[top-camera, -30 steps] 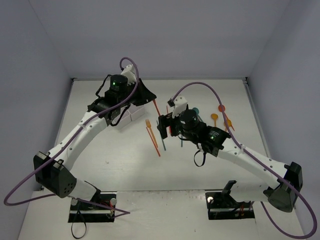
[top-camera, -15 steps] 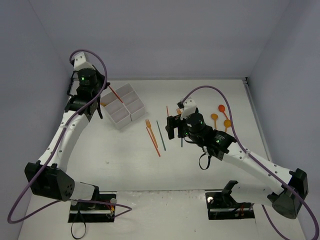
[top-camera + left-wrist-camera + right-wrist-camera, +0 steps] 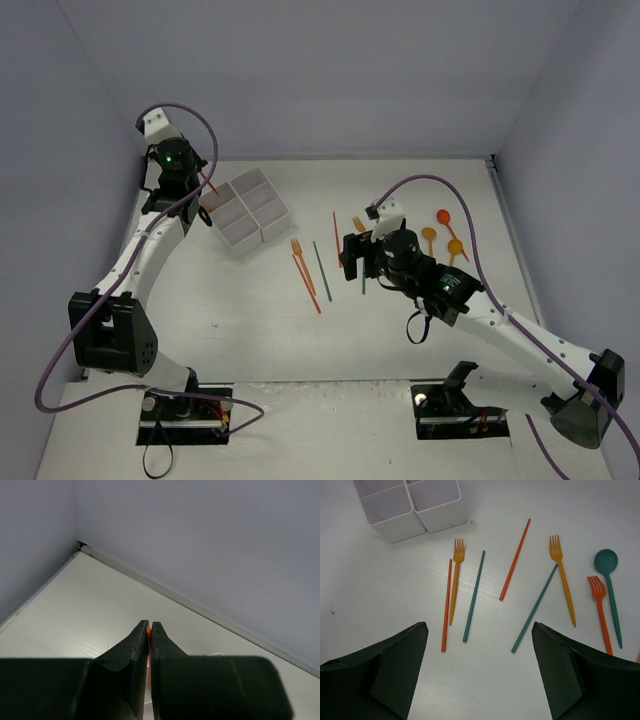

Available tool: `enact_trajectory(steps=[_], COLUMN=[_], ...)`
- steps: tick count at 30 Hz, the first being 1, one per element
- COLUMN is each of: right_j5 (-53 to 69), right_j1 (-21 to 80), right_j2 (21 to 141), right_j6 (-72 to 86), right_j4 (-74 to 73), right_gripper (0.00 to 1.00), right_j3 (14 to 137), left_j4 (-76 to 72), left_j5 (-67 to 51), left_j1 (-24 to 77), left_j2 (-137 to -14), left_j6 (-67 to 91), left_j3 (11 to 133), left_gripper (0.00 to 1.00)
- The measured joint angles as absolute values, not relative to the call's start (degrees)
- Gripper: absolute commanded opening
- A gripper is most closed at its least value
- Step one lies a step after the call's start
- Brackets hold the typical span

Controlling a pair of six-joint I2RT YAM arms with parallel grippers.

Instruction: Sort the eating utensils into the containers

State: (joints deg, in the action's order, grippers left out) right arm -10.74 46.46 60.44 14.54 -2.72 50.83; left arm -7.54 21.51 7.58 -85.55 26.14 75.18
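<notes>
Left wrist: left gripper (image 3: 150, 626) clenched on thin orange utensil (image 3: 148, 632); right gripper (image 3: 479, 626) spread wide.

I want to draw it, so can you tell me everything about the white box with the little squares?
The white tray looks like thin plastic: six square open-topped compartments in a two-by-three grid with thin walls. It sits flat on the table, turned diagonally, at the far left. Part of an orange utensil shows inside its left compartment. The left gripper, shut on a red-orange utensil, is by its left end; whether they touch is unclear. An orange fork lies apart, to its right.
</notes>
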Motion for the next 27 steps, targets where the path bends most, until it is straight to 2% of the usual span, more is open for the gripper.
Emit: enact_trajectory(steps=[5,14,17,20,24,27], right_j5=[-10.7,-11.3,-11.4,-11.4,-11.2,-10.8], right_j1=[46.4,46.0,45.7,45.7,45.7,45.7], right_j2=[59.7,61.4,63.5,65.9,69.1,72.9], right_j6=[14.9,15.5,16.1,16.6,17.0,17.7], right_j4=[-3.7,-4.2,-4.2,-4.2,-4.2,-4.2], right_gripper=[0.82,0.80,0.79,0.77,0.67,0.59], right_j3=[50.1,49.1,48.8,48.8,48.8,49.5], left_j4=[-9.8,-10.8,-10.8,-10.7,-10.1,-8.9], left_j5=[21.5,21.4,21.2,20.9,20.6,20.0], left_j1=[7.0,7.0,7.0,7.0,7.0,7.0], left_j2=[-87.7,-87.6,-87.0,-85.9,-83.0,-80.1], left_j6=[25.4,25.7,25.8,25.9,25.5,25.0], left_j3=[74.5,66.9,65.0,63.8,63.0,63.0], left_gripper=[0.00,0.11,0.19,0.36,0.53,0.61])
